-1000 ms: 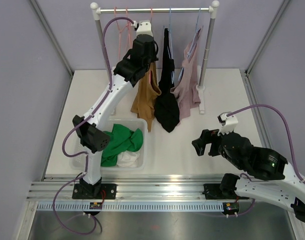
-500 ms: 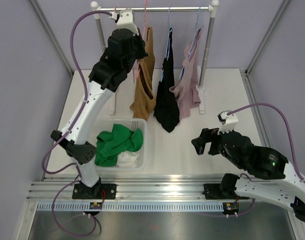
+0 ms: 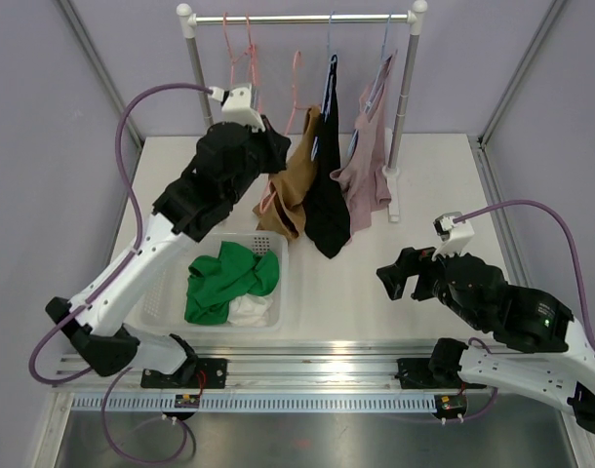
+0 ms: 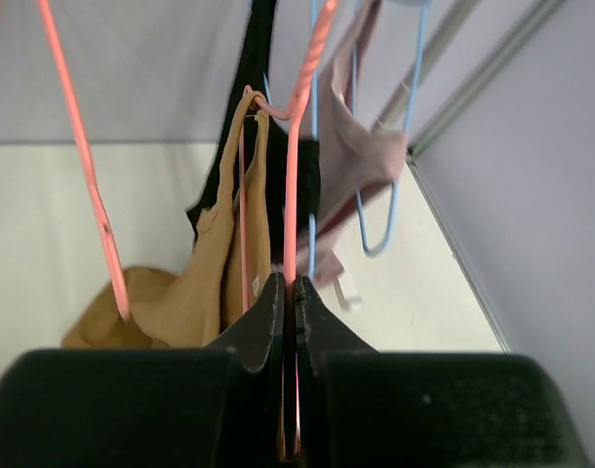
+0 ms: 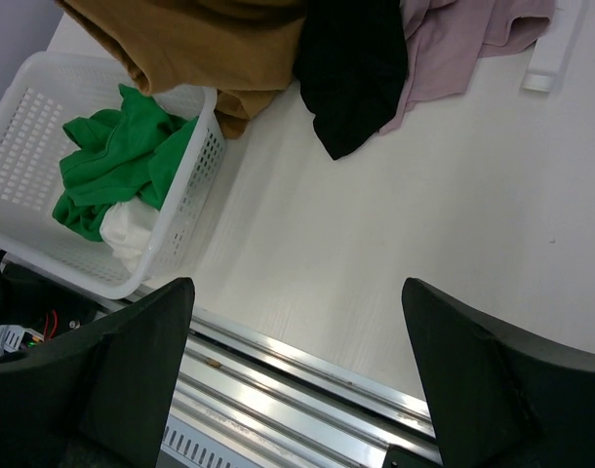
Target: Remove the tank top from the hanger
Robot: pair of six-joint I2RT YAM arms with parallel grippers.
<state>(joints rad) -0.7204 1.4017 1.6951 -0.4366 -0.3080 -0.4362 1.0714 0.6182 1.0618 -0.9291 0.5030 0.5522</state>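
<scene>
Left arm has dropped back from the rail (image 3: 297, 18), carrying the pink hanger (image 4: 292, 195). Left gripper (image 4: 290, 302) jaws pinch its wire, probably leaving the cloth free to slip off. Tan tank top (image 3: 293, 185) dangles from the hanger beside the basket (image 3: 166, 292). Right gripper (image 5: 297, 322) jaws wide, idle over the worktop.

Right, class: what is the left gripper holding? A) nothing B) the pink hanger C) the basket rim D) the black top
B: the left wrist view shows the left gripper shut on the pink hanger wire, the tan tank top hanging from it.
</scene>
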